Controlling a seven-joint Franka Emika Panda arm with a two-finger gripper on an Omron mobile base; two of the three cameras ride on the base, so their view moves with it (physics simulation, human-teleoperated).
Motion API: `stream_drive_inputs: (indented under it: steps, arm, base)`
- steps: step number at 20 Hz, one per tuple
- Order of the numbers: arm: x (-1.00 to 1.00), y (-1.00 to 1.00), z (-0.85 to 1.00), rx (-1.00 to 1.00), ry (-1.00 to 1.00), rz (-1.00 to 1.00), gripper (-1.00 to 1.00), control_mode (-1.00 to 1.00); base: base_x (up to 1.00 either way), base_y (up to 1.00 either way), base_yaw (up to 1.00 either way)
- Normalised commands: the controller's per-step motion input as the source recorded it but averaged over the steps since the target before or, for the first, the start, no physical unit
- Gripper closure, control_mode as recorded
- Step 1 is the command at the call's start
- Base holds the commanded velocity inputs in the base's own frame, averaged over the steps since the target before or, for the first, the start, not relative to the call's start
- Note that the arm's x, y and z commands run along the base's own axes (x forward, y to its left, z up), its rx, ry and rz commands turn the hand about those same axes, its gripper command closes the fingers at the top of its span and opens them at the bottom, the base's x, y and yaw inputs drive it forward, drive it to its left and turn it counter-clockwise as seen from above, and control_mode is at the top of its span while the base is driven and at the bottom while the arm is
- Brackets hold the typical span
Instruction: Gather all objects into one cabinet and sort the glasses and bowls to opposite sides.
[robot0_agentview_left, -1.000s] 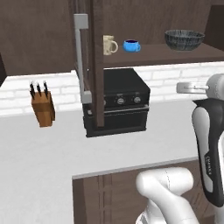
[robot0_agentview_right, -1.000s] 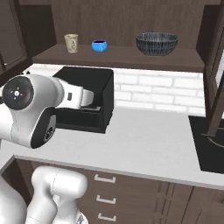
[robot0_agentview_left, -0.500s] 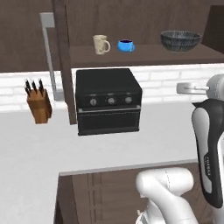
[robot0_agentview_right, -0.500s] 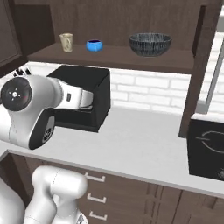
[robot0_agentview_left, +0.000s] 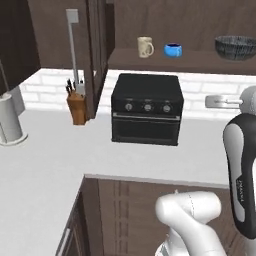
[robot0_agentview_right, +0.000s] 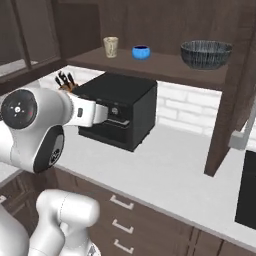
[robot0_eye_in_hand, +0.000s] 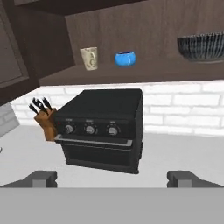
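Note:
The cabinet (robot0_agentview_left: 165, 61) stands open above the counter, its door (robot0_agentview_left: 97, 50) swung out to the left with a long grey handle (robot0_agentview_left: 73, 45). On its shelf stand a beige mug (robot0_agentview_left: 145, 47), a small blue bowl (robot0_agentview_left: 173, 50) and a wide dark ribbed bowl (robot0_agentview_left: 235, 47). The same three appear as the mug (robot0_eye_in_hand: 89, 58), the blue bowl (robot0_eye_in_hand: 125, 58) and the ribbed bowl (robot0_eye_in_hand: 202, 47) in the hand view. My gripper (robot0_eye_in_hand: 113, 178) is open and holds nothing, well below the shelf and in front of the oven. The glasses are out of view.
A black toaster oven (robot0_agentview_left: 146, 109) sits on the white counter (robot0_agentview_left: 55, 160) under the shelf. A knife block (robot0_agentview_left: 76, 104) stands left of it, a white cylinder (robot0_agentview_left: 7, 120) farther left. A second cabinet door (robot0_agentview_right: 235, 95) hangs at the right, a dark cooktop (robot0_agentview_right: 250, 192) below it.
The whole picture has shifted in both base views, so the camera has moved with the base. Mug and bowls keep their places on the shelf. My gripper stays open.

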Motion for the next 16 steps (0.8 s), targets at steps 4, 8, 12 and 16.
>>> stream_drive_inputs:
  steps: [4, 8, 12, 16]
  arm:
    - [0.0, 0.0, 0.0, 0.0, 0.0, 0.0, -1.0, 1.0]
    - [0.0, 0.0, 0.0, 0.0, 0.0, 0.0, -1.0, 1.0]
    - [0.0, 0.0, 0.0, 0.0, 0.0, 0.0, -1.0, 1.0]
    - [0.0, 0.0, 0.0, 0.0, 0.0, 0.0, -1.0, 1.0]
  base:
    - [-0.32, -0.02, 0.53]
    - [-0.32, -0.04, 0.46]
    - [-0.39, 0.0, 0.57]
    - [-0.46, 0.08, 0.6]
